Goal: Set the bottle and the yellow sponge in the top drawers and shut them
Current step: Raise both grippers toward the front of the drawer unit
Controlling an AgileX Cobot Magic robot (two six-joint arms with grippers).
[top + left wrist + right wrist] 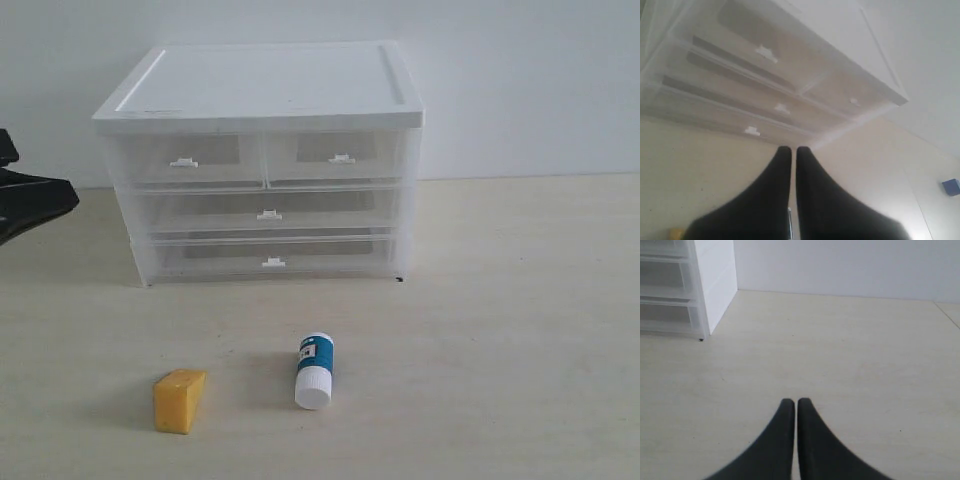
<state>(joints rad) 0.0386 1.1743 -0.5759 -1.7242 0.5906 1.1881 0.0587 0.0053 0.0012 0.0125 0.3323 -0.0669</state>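
Note:
The white bottle (315, 370) with a teal label lies on the table in front of the chest. To its left rests the yellow sponge (179, 400). Both top drawers, left (186, 160) and right (337, 156), are shut in the white-topped chest (265, 85). My left gripper (793, 149) is shut and empty, hovering left of the chest; part of that arm (25, 200) shows at the left edge. My right gripper (793, 401) is shut and empty over bare table, right of the chest (715, 285). It is out of the exterior view.
Two full-width drawers (268, 213) sit below the top pair, both shut. A small blue object (951, 186) lies far off on the table in the left wrist view. A white wall stands behind the chest.

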